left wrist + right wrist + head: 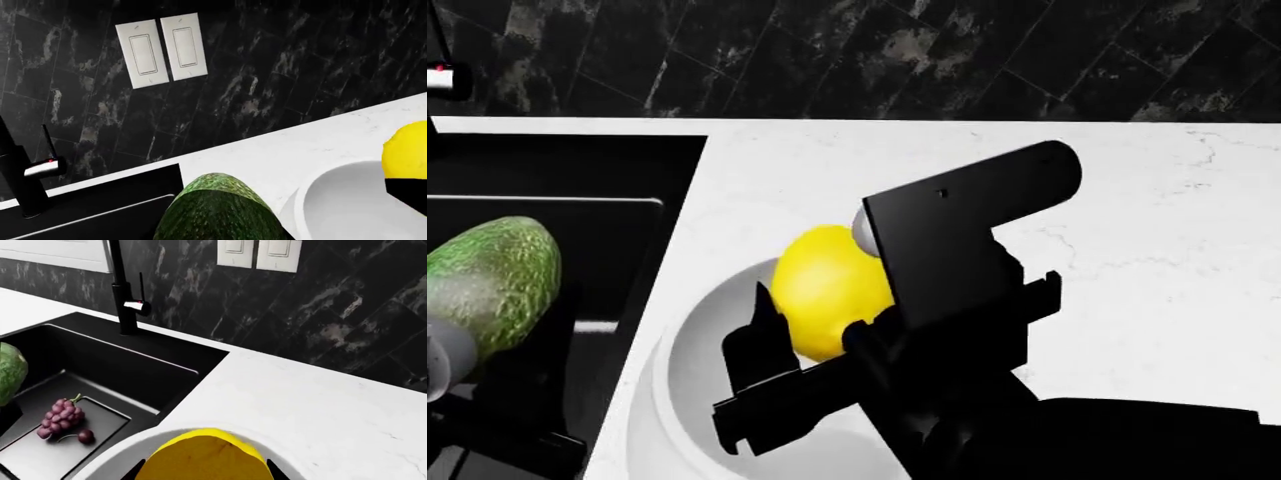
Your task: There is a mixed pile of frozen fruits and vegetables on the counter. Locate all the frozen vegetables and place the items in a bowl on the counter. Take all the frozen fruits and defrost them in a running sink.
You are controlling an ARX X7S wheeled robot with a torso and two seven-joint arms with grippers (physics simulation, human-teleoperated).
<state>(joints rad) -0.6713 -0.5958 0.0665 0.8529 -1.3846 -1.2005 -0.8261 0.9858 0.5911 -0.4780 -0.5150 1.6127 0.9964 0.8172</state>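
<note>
R gripper [777, 335] is clamped on the lemon [827, 288], black fingers [754, 340] either side of it, held over the white bowl [681, 380]. L gripper holds the avocado [491, 280] above the black sink [100, 385]; its fingers are mostly out of view, so the grip is judged from the avocado hanging in mid-air. Grapes [61, 417] and cherry [85, 436] lie on the sink floor, just beside each other. Bowl sits on the counter [1121, 260] right by the sink edge. Tap [121, 287] at the sink's back, w/ wall switches [160, 49] on the dark tile behind.
</note>
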